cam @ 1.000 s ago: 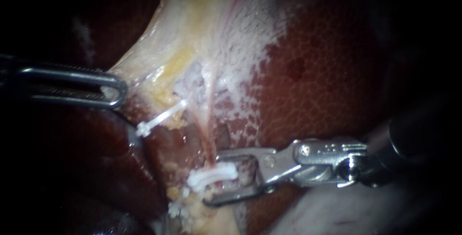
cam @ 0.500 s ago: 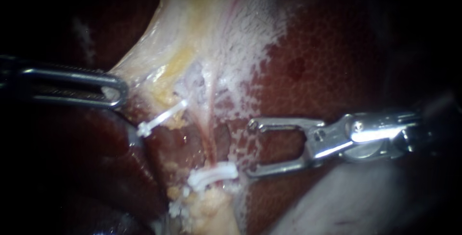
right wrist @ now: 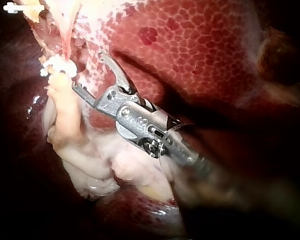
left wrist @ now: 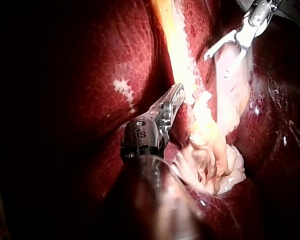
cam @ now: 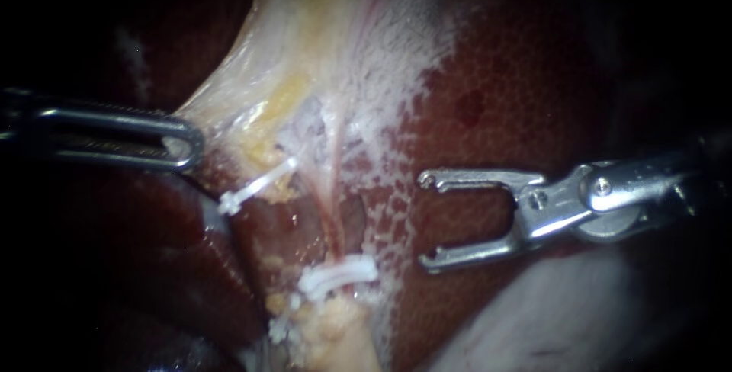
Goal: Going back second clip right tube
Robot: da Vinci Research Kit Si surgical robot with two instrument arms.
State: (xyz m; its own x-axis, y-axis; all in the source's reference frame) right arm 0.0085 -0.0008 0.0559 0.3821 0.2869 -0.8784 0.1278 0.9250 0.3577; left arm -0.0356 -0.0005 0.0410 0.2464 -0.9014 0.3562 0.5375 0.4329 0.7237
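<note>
Right instrument (cam: 425, 221): pincer wide, empty, over liver (cam: 488, 97), near white clip (cam: 338, 278) but apart from it. Clip sits across right tube (cam: 333, 223), at its lower end. Another clip (cam: 255, 187) lies nearer left instrument. Left instrument (cam: 183, 143): pincer clamped on pale tissue (cam: 252, 90), well apart from white clip
</note>
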